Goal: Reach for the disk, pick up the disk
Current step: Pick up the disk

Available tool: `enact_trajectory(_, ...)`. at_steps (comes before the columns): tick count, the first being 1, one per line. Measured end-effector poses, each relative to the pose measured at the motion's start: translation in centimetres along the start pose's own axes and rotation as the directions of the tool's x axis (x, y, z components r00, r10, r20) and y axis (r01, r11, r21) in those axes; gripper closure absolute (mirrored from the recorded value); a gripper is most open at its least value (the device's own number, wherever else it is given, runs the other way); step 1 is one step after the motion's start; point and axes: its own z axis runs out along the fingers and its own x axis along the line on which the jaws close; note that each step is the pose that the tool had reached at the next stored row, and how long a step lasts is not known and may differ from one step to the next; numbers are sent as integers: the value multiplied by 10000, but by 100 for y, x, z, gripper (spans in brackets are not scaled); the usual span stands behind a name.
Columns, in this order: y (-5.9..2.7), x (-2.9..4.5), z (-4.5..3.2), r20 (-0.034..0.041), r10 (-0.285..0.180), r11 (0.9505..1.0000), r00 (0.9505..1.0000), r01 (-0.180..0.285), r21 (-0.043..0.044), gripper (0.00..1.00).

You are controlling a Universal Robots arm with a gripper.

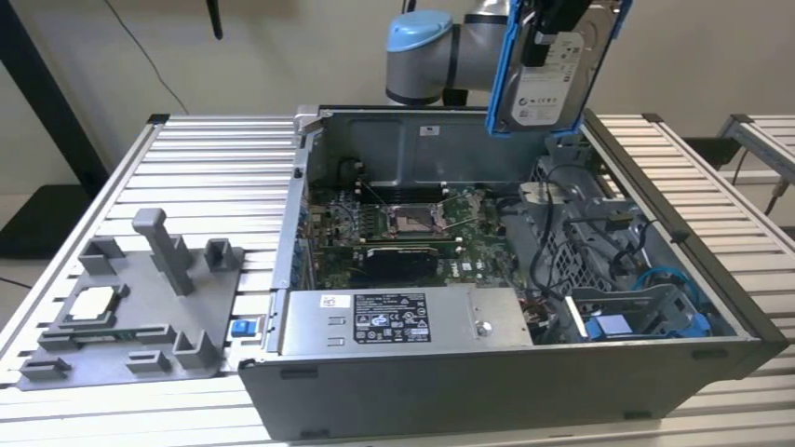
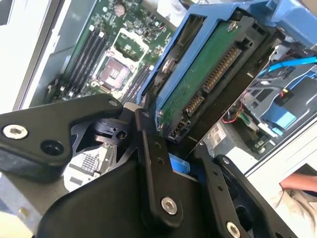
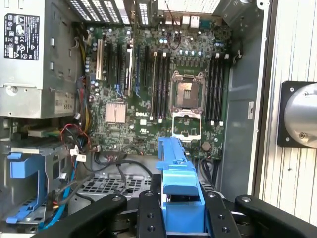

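Gripper [image 3: 181, 220] clamped on disk [image 1: 553, 79]: silver-grey w/ white label, blue rails, held upright.

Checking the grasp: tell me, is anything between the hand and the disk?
Nothing: in both wrist views the hand is shut directly on the disk by its blue rails; the exterior view shows it lifted above the computer case.

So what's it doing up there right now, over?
Gripper shut on the disk. Disk held upright, lifted clear above the open computer case. Nothing in the way.
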Motion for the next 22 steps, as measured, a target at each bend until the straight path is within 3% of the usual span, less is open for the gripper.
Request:
enact_trajectory(13,-286,15,-2,0,0,10000,10000,0,-1,100)
enact_trajectory(22,-302,25,-10,1,0,10000,10000,0,-8,100)
